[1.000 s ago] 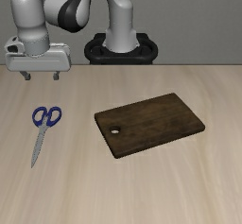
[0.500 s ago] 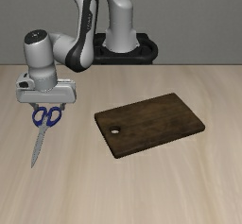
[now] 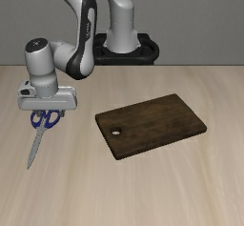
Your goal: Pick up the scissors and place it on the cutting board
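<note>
Blue-handled scissors point(image 3: 38, 144) are lying flat on the pale wooden table point(image 3: 191, 187), over towards the exterior view's left. Their long axis is running nearly up and down the view with a slight lean. The blue loops are sitting at the far end, and the grey blades are pointing towards the near edge, angling a little to the exterior view's left. The gripper point(image 3: 45, 112) is hanging directly over the loops, its fingers spread wide and reaching down on either side of them, pinching nothing. The dark brown cutting board point(image 3: 152, 123) is lying well apart from the scissors, towards the exterior view's right, with a small hole near its left corner. The white and grey arm point(image 3: 84, 30) is bending back to its black base point(image 3: 122, 51) at the far side of the table
</note>
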